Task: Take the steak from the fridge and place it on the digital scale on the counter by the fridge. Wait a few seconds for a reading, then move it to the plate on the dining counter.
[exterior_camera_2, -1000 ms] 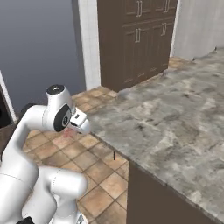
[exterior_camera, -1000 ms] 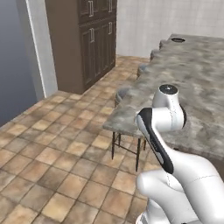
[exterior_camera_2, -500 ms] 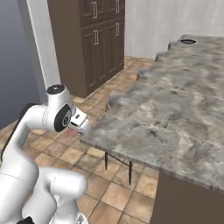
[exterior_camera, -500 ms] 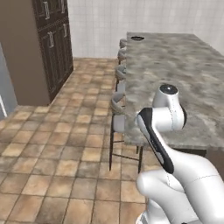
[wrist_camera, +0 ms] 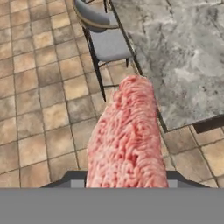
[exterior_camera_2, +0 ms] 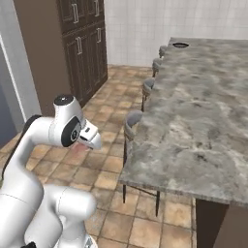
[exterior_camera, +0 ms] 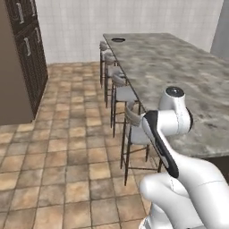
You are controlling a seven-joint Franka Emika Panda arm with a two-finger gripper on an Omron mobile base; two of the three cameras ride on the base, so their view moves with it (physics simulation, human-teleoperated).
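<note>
Far left stood the tall dark cabinets (exterior_camera: 22,53) w/ pale handles, on a tan tiled floor (exterior_camera: 67,147). The white arm (exterior_camera_2: 53,140) was folded up near the base, over the floor, short of the counter's near corner. Its gripper (exterior_camera_2: 93,140) pointed down & toward the counter; in the right base view a bit of pinkish red showed just under the hand. The hand view made it plain: the steak (wrist_camera: 127,140) filled the middle of that pic, a pink-red mottled slab sticking out from the hand, clenched between the fingers, whose tips were hidden behind the meat. So it was grasping the steak, up in the air, over the tiles just beside the counter edge, not resting on anything.

Next over, a row of stools (exterior_camera: 120,94) w/ grey seats & thin dark legs ran along the counter's side, tucked under the overhang. One stool (wrist_camera: 103,30) sat right past the steak in the hand view.

To the right lay the dining counter (exterior_camera_2: 203,111), a big grey-brown marbled slab stretching off toward the white tiled back wall (exterior_camera_2: 164,24). At its far end sat the plate (exterior_camera: 118,40), small, round, dark w/ a paler ring, close to the stool-side edge. It was well apart from the steak & the gripper. Couldn't make out anything on it at that distance.
</note>
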